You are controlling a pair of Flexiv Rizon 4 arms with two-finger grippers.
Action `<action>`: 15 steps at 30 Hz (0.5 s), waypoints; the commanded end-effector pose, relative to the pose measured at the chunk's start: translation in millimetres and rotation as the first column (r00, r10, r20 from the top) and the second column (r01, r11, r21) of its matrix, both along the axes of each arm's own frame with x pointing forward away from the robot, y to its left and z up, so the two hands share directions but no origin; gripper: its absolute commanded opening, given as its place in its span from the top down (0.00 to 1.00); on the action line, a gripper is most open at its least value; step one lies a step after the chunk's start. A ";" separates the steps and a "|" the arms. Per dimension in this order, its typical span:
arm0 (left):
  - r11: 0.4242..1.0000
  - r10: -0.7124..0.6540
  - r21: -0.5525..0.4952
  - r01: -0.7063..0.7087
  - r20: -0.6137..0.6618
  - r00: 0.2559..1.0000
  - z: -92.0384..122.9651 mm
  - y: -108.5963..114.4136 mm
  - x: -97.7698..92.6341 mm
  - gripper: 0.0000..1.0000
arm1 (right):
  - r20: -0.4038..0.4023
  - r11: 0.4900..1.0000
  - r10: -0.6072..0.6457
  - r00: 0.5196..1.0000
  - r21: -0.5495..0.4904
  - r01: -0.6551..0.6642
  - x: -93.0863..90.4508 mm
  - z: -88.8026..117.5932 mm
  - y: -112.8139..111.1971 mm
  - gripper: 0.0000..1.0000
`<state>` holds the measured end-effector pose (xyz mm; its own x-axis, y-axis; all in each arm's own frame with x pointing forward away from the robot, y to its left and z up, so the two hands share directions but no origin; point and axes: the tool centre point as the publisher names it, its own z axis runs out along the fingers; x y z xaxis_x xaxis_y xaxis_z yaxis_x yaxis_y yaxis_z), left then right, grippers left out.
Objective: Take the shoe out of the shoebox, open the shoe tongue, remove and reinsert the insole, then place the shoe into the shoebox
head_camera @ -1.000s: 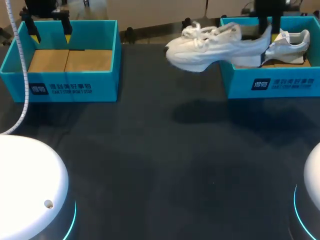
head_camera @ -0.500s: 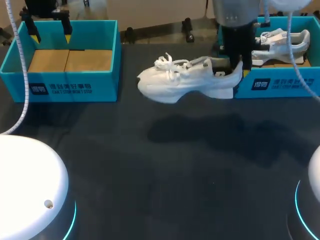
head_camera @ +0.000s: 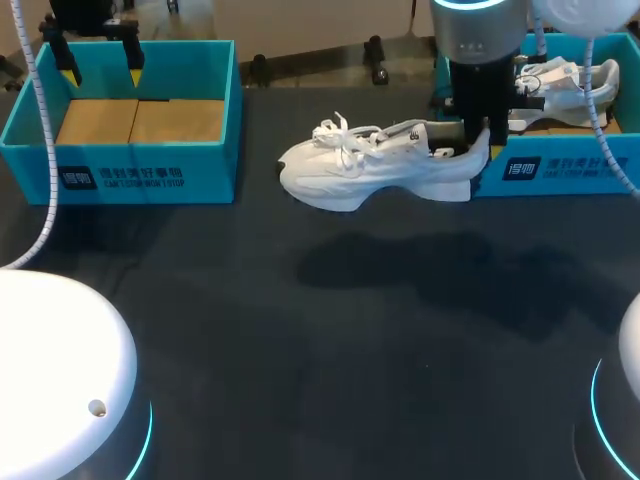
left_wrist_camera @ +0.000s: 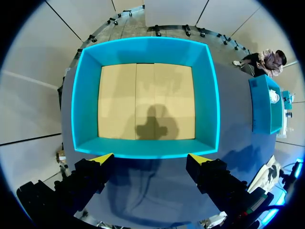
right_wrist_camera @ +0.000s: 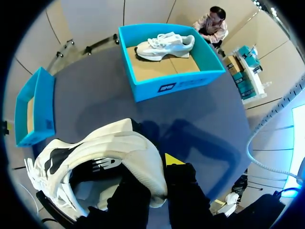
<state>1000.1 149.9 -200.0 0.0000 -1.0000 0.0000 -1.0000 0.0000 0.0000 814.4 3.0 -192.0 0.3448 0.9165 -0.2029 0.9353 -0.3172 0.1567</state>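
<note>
Shoe point(head_camera: 380, 165), clamped at the heel by the right gripper point(head_camera: 478, 150), has been carried clear of the right shoebox point(head_camera: 560, 170) and hangs low over the table point(head_camera: 320, 330), so removal looks nearly complete; the left gripper point(left_wrist_camera: 150, 158) is spread above the left shoebox point(head_camera: 150, 175); the insole is hidden inside the shoe.

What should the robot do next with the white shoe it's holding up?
Probably lower the white shoe onto the table. The right end effector grips its heel, and the shadow beneath shows it hangs in the air.
</note>
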 end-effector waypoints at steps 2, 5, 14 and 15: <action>1.000 0.000 0.000 0.000 0.000 1.000 0.0 0.0 -0.1 0.00 | 0.001 1.000 0.003 1.000 0.001 -0.003 -25.4 -20.9 17.0 1.00; 1.000 0.000 0.000 0.000 0.000 1.000 0.0 0.0 -0.1 0.00 | -0.002 1.000 0.004 1.000 0.012 -0.003 -40.8 -34.2 28.6 1.00; 1.000 0.000 0.000 0.000 0.000 1.000 0.0 0.0 -0.1 0.00 | 0.002 0.999 0.008 1.000 0.032 -0.008 -77.9 -56.4 58.5 1.00; 1.000 0.000 0.000 0.000 0.000 1.000 0.0 0.0 -0.1 0.00 | 0.000 1.000 0.009 1.000 0.030 -0.009 -82.1 -60.1 59.9 1.00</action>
<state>1000.1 149.9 -200.0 -0.0001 -1.0000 -0.0001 -1.0000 0.0001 0.0001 740.0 58.5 -244.4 0.3349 0.9256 -0.1765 0.9397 -0.3142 0.1355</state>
